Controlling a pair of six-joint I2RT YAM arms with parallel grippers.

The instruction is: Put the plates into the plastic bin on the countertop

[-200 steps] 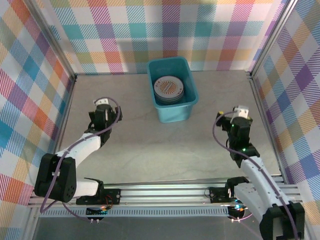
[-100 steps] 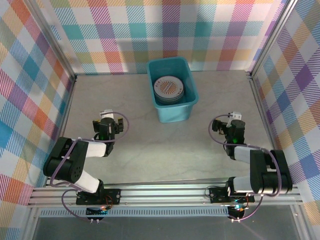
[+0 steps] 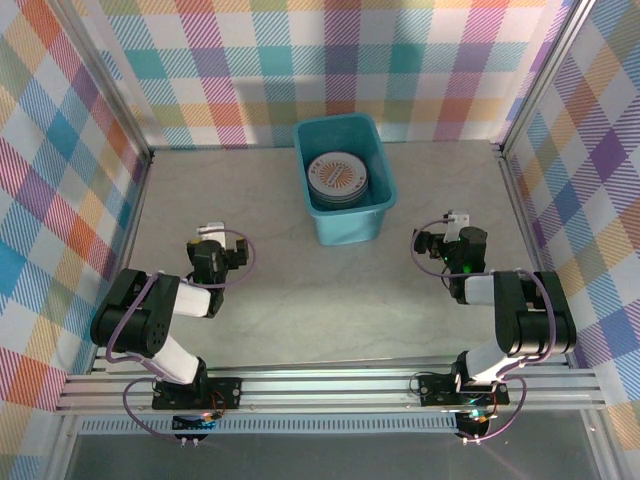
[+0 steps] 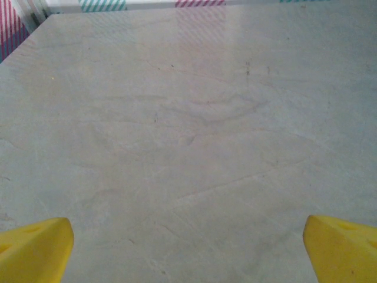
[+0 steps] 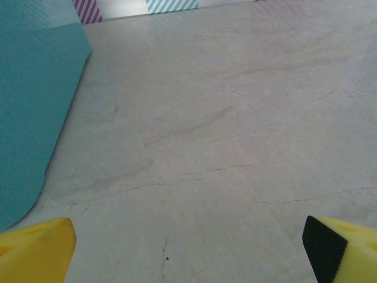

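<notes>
Plates [image 3: 337, 175] are all stacked flat inside the plastic bin [image 3: 347, 226], with an orange sunburst one on top. The bin sits at the middle of the worktop's [image 3: 300, 300] far edge, close to the plaid back wall [image 3: 330, 60]. Makes sense that they lie in one flat pile: the tub is only a bit wider than a plate, so I don't see how else they'd fit. Every plate I can spot is in that pile, so I'd say the job looks pretty much finished.

Both arms sit folded low toward the near edge, the left arm [image 3: 150, 315] at the left side and the right arm [image 3: 520, 310] at the right, both apart from the bin. The right wrist is the closer one, and its camera catches the bin's teal wall [image 5: 29, 118] off to one side.

Jaws on both arms are spread wide and pinching nothing, with just bare worktop between the yellow fingertips [image 4: 35, 247]. My guess is they're parked like that on purpose: out of the bin's way, and open because there's nothing left to grab.
</notes>
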